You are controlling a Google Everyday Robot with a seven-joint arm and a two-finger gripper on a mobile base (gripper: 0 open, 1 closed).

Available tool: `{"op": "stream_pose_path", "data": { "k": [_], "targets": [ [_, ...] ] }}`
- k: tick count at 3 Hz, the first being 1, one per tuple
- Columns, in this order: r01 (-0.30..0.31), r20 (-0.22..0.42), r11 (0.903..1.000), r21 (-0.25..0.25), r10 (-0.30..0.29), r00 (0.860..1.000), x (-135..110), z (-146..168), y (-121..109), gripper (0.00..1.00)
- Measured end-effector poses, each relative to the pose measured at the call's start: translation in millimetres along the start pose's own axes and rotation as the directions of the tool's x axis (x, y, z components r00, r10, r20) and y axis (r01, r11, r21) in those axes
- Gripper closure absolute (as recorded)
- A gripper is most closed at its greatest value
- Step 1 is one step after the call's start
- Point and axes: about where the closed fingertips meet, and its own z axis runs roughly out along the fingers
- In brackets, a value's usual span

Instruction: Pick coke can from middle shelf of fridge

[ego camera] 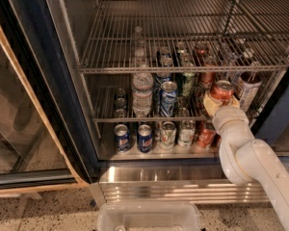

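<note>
A: Site type?
B: Shop or canteen. Display fridge [50, 81], glass door [14, 109], wire racks [159, 28] stocked with cans [167, 134] and bottles [142, 93]; speckled floor [38, 215].
A: Gripper [220, 100]?
B: Right end of middle shelf [149, 120], at coke can [223, 89].

The gripper [220, 101] is inside the fridge [53, 81], at the right front of the middle shelf [135, 120]; its fingers [208, 105] clasp the coke can [223, 90]; left of the fingers stand a blue can [168, 99] and a water bottle [142, 93]; just below them, a red can [205, 134].

No text seemingly legible; hand [217, 103] holds coke can [223, 89].
</note>
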Motion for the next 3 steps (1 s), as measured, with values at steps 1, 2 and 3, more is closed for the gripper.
{"op": "stream_pose_path", "data": {
  "k": [1,2,3],
  "targets": [
    [0.0,0.014,0.9989,-0.048,0.001,1.0,-5,-10,3,1.0],
    [-0.026,0.015,0.9971,-0.072,0.027,1.0,-14,-19,1,1.0],
    [-0.081,0.016,0.9919,-0.098,0.083,0.996,-28,-31,-2,1.0]
  ]
}}
